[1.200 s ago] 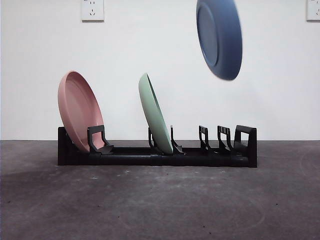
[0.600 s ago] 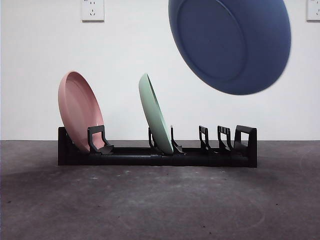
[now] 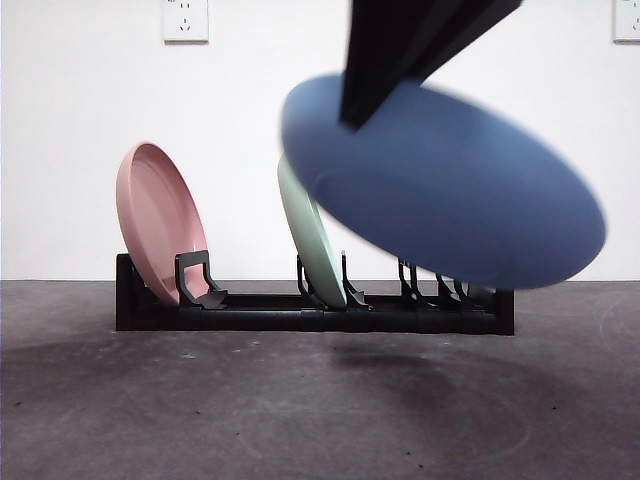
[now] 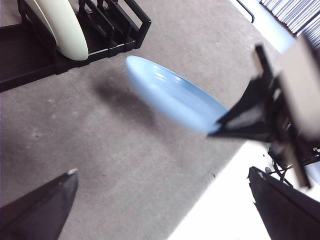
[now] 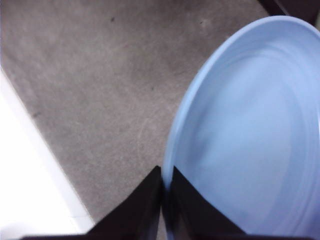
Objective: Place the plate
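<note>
My right gripper (image 5: 164, 172) is shut on the rim of the blue plate (image 5: 250, 140). In the front view the blue plate (image 3: 450, 200) hangs tilted, close to flat, in front of the right half of the black rack (image 3: 260, 315), with the right gripper (image 3: 360, 110) coming down from the top edge. A pink plate (image 3: 155, 215) leans in the rack's left slot and a green plate (image 3: 305, 235) in a middle slot. My left gripper (image 4: 162, 172) stands open and empty above the table, looking at the blue plate (image 4: 170, 95) and the rack (image 4: 30, 60).
The blue plate hides most of the rack's right slots in the front view. A wall socket (image 3: 185, 20) sits high on the white wall behind. The table's edge (image 5: 35, 180) runs close to the right gripper, with pale floor beyond it.
The blue plate has swung from upright and high at the top right to nearly flat and lower, toward the camera. The dark right arm has come into the front view.
</note>
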`<move>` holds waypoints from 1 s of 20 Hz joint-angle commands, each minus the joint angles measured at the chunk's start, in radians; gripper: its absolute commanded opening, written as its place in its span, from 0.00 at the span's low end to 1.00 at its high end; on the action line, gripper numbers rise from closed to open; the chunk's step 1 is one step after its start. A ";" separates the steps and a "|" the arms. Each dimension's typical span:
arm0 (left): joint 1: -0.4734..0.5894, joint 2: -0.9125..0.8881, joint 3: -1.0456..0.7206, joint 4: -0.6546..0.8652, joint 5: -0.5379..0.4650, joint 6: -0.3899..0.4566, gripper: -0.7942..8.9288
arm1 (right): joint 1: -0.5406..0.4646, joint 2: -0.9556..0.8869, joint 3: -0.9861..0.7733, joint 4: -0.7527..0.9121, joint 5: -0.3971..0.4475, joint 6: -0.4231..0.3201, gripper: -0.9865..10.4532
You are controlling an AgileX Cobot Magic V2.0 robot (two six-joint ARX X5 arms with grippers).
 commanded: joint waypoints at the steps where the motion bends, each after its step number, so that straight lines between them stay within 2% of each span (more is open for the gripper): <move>1: -0.005 0.010 0.021 0.019 0.000 0.014 0.66 | 0.061 0.095 0.005 0.037 0.020 0.000 0.10; 4: -0.005 0.012 0.021 0.019 0.000 0.013 0.66 | 0.110 0.203 0.005 0.072 0.102 0.020 0.10; 7: -0.005 0.012 0.021 0.019 0.000 0.013 0.66 | 0.138 0.301 0.005 0.094 0.210 0.072 0.10; 11: -0.005 0.012 0.021 0.020 0.000 0.014 0.66 | 0.139 0.399 0.005 0.100 0.217 0.113 0.10; 17: -0.005 0.012 0.021 0.023 0.000 0.014 0.66 | 0.154 0.436 0.005 0.161 0.227 0.113 0.10; 18: -0.005 0.012 0.021 0.024 0.000 0.014 0.66 | 0.155 0.436 0.005 0.163 0.223 0.113 0.11; 20: -0.005 0.012 0.021 0.026 0.000 0.014 0.66 | 0.154 0.436 0.005 0.163 0.223 0.122 0.21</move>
